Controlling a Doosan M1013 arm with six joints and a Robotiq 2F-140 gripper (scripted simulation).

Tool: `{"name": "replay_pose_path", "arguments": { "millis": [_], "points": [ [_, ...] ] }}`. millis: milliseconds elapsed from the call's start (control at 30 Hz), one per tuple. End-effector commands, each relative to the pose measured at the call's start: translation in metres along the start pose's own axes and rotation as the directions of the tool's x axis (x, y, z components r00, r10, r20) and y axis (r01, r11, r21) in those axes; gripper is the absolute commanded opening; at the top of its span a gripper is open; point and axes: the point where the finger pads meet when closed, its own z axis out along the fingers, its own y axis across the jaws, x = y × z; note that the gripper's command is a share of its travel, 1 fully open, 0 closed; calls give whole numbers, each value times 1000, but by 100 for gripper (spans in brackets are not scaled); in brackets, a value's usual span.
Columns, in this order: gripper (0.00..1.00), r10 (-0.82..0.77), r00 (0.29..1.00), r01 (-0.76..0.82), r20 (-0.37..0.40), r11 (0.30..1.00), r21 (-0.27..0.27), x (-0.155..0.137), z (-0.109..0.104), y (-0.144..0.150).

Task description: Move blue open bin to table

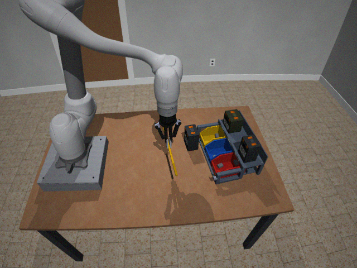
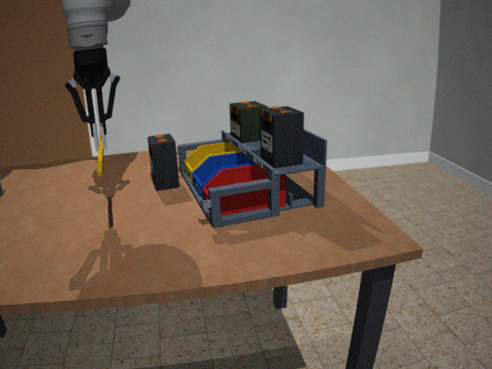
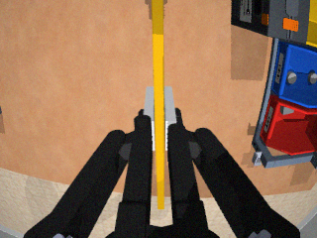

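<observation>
The blue bin [image 1: 218,147] [image 2: 218,168] [image 3: 302,59] sits on the shelf [image 1: 230,175] [image 2: 242,186] [image 3: 292,160], between the yellow bin [image 1: 208,139] [image 2: 206,154] and the red bin [image 1: 223,162] [image 2: 234,177] [image 3: 292,130]. Grey parts show inside the blue bin in the wrist view. My gripper [image 1: 168,142] [image 2: 99,134] [image 3: 158,98] is shut on a thin yellow bar [image 1: 173,162] [image 2: 100,162] [image 3: 158,64]. It is held in the air over the table [image 1: 129,187] [image 2: 151,257] [image 3: 74,89], to the left of the shelf.
A dark box [image 1: 191,141] [image 2: 163,164] [image 3: 253,12] stands on the table beside the shelf's open front, near the yellow bin. A green box [image 1: 234,123] [image 2: 244,124] and another dark box [image 1: 250,149] [image 2: 284,138] stand on the shelf's upper level.
</observation>
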Motion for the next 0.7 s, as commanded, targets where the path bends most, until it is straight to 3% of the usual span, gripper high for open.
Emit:
{"name": "replay_pose_path", "arguments": {
  "millis": [0, 533, 667],
  "points": [
    [0, 0, 1000, 0, 0, 1000, 0, 0, 0, 0],
    [0, 0, 1000, 0, 0, 1000, 0, 0, 0, 2],
    [0, 0, 1000, 0, 0, 1000, 0, 0, 16, 2]
  ]
}}
